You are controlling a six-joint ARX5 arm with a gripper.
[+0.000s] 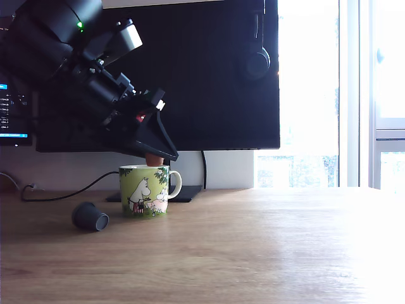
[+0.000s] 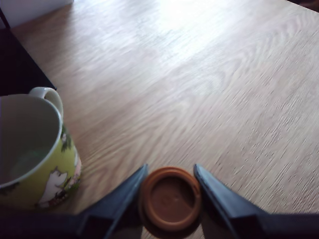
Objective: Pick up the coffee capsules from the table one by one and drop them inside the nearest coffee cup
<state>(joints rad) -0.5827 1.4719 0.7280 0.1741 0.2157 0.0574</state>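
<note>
My gripper [image 1: 154, 156] hangs in front of the light-green coffee cup [image 1: 145, 190], a little higher than its rim, shut on the brown-orange capsule [image 1: 154, 159], whose tip peeks out under the fingers. The wrist view shows that capsule [image 2: 170, 198] rim-on, pinched between both dark fingers, with the cup [image 2: 30, 149] off to one side, its white inside and handle showing. A dark grey capsule [image 1: 90, 216] lies on its side on the wooden table [image 1: 253, 253], at the exterior view's left of the cup.
A large dark monitor [image 1: 215, 76] stands right behind the cup, its stand [image 1: 183, 195] beside the handle. A black cable [image 1: 57, 190] runs along the table's back at the exterior view's left. A bright window [image 1: 335, 95] fills the right.
</note>
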